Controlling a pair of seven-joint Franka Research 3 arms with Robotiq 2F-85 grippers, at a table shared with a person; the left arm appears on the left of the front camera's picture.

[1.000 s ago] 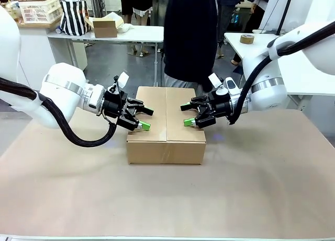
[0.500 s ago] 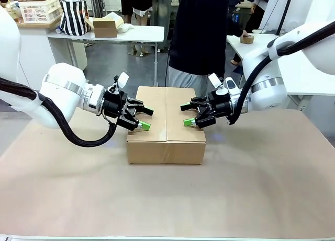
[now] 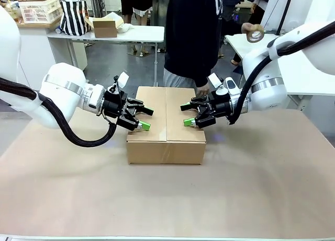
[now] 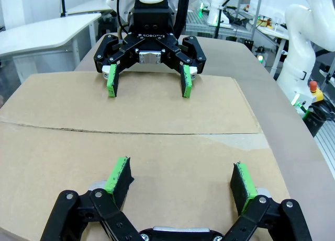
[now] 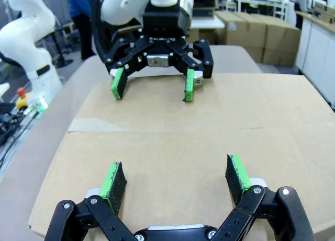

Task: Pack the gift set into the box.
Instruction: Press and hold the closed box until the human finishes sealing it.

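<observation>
— Where is the box?
— The box [image 3: 166, 123], plain brown corrugated cardboard, sits mid-way across the table [image 3: 261, 188]. Its flaps lie shut and flat, and their seam runs from the robot toward the person [image 3: 191, 37].
— And the grippers?
— The left gripper [image 3: 148, 119] and the right gripper [image 3: 185, 115] face each other over its top, spread wide and holding nothing.
</observation>
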